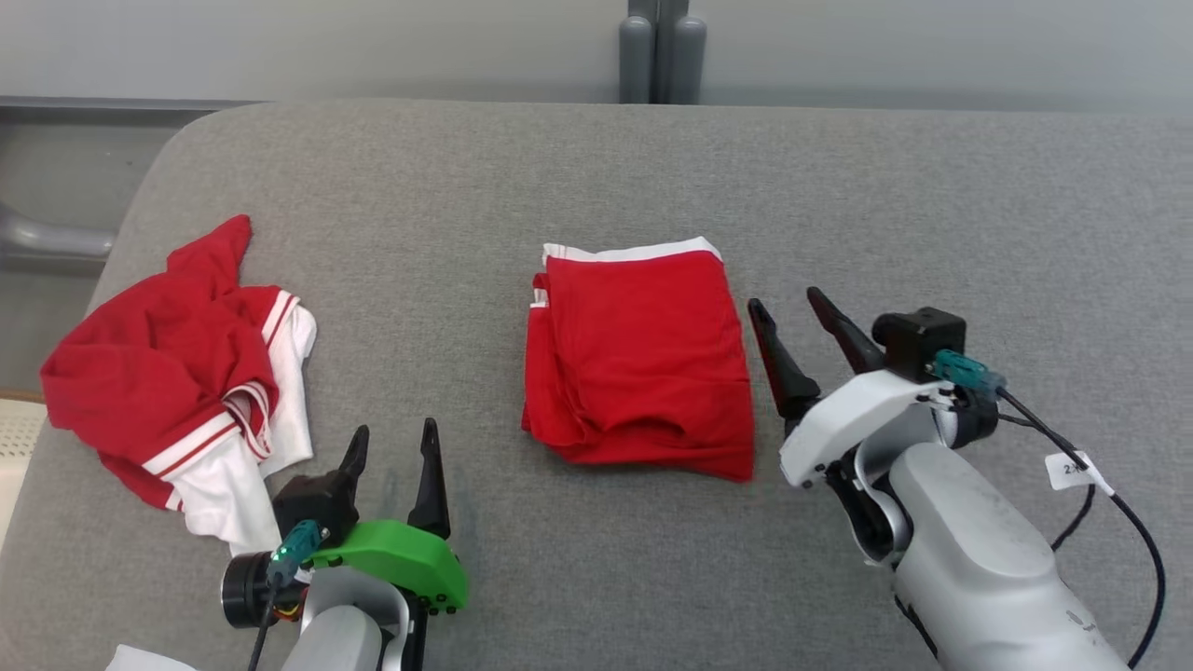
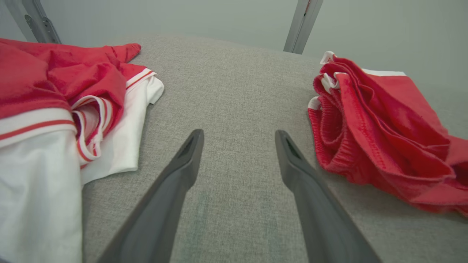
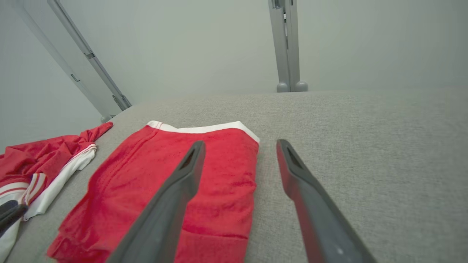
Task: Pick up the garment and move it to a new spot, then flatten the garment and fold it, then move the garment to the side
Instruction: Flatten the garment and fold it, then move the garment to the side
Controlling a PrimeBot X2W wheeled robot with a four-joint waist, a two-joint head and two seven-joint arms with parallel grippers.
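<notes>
The folded garment (image 1: 638,363) lies flat near the middle of the table (image 1: 652,168), with its white waistband along the far edge. Folding looks done, so the step in hand is probably moving it aside.

The right tool (image 1: 783,298) stands just beside the garment's right edge, fingers spread wide and holding nothing. In the right wrist view one finger is over the red cloth and the other over bare table. The left tool (image 1: 395,427) sits off the garment's near-left corner, also wide open and empty.

To shift the garment well, pinch all its layers together at one edge, or the stack may slide apart; the layers at its near-left corner bulge loosely.

Right of the garment the table is broad and bare. Left of it lies a crumpled garment (image 1: 158,373), well apart, with a bare strip between.
</notes>
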